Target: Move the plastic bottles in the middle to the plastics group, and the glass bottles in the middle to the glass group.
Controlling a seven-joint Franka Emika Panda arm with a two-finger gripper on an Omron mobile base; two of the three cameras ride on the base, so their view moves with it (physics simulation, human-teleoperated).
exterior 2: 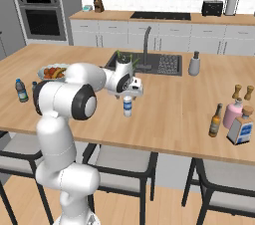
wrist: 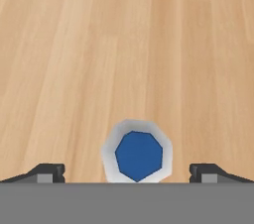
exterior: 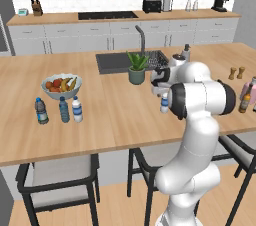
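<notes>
Wooden worktop (exterior 2: 164,114) carries a small water bottle (exterior 2: 128,105) directly beneath the claw (exterior 2: 130,91), whose fingers stand wide apart, holding nothing. Left of this bottle, beside the fruit bowl (exterior: 61,86), three water bottles (exterior: 64,109) stand grouped. Right of it, the brown beer bottle (exterior 2: 215,120) stands just beside the pink vessel (exterior 2: 232,113).

No text, brand, number or sign can be read anywhere. The small clear plastic bottle with a blue-and-white label band (exterior 2: 127,105) on the wooden island counter (exterior 2: 174,104) carries only a blurred band.
</notes>
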